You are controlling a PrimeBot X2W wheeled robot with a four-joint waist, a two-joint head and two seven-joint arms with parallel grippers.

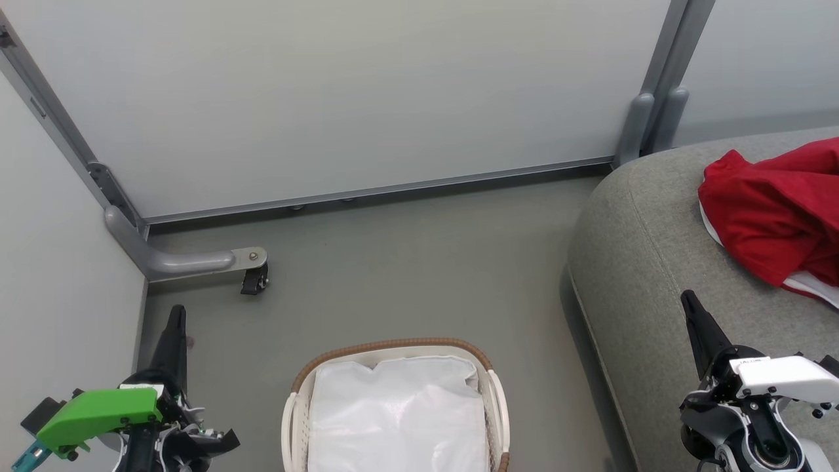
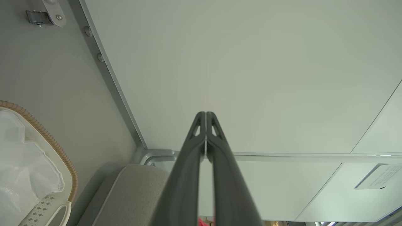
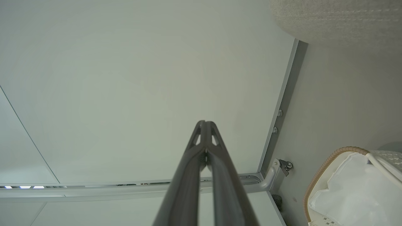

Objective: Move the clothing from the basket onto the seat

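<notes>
Clothing [image 1: 773, 216] in a red heap on seat [image 1: 649, 262], well apart from basket [image 1: 393, 345] on floor [image 1: 419, 262]. Nothing red in basket, just white liner [image 1: 400, 419]. Left pincer [image 1: 175, 314] and right pincer [image 1: 688, 300] pressed together, empty, either side of basket. Seems done, barring anything hidden under liner.

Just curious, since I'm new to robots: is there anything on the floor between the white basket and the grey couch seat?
No. In the head view, only bare grey floor lies between the basket and the seat.
</notes>
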